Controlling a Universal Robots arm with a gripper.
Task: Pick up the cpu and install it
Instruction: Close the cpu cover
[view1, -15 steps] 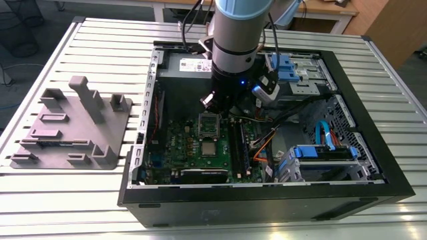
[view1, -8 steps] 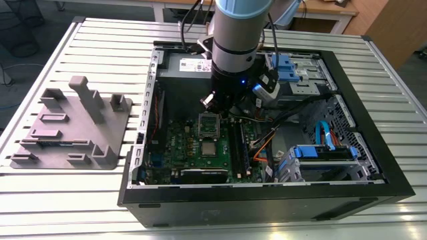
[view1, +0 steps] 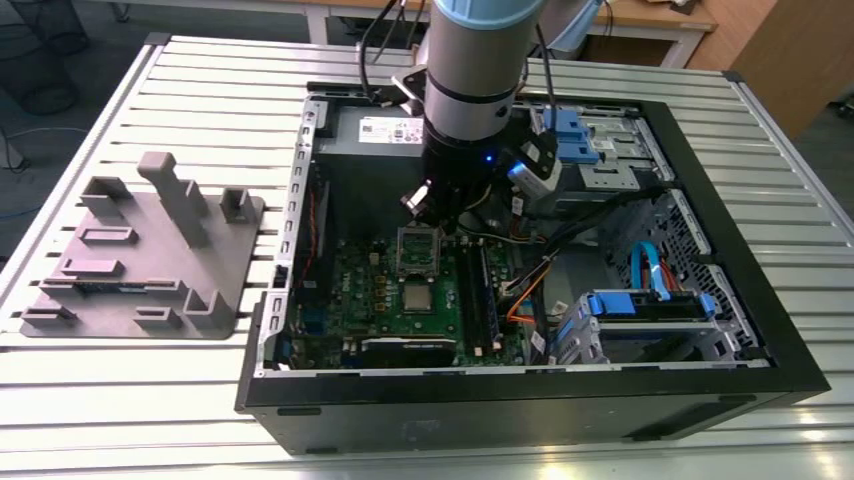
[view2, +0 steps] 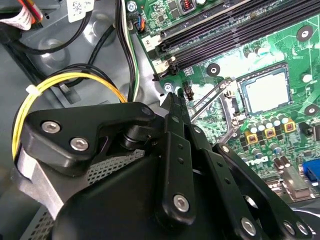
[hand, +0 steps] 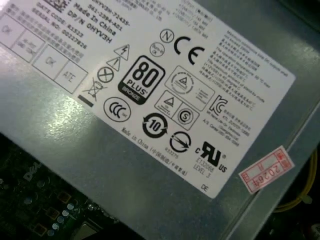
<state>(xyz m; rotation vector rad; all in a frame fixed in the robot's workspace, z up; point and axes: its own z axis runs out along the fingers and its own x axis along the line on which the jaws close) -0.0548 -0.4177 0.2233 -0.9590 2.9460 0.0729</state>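
In the exterior view, the open computer case (view1: 747, 370) lies on a slatted metal table (view1: 160, 400), with a grey plastic tray (view1: 147, 255) of upright posts just beside it toward the exterior view's left. On the green board (view1: 387, 290) inside the case, the cpu (view1: 418, 296) lies flat, a small silvery square; in the second wrist view it sits within a dark square frame (view2: 264, 91). Just past it stands the open socket frame (view1: 419, 243). The arm (view1: 474, 70) hangs over that spot, its gripper (view1: 451, 205) low above the board and apart from the chip; the claw is together, with nothing in it. Farther back sits the grey power supply (view1: 360, 135), its white label (hand: 150, 85) seen in the first wrist view
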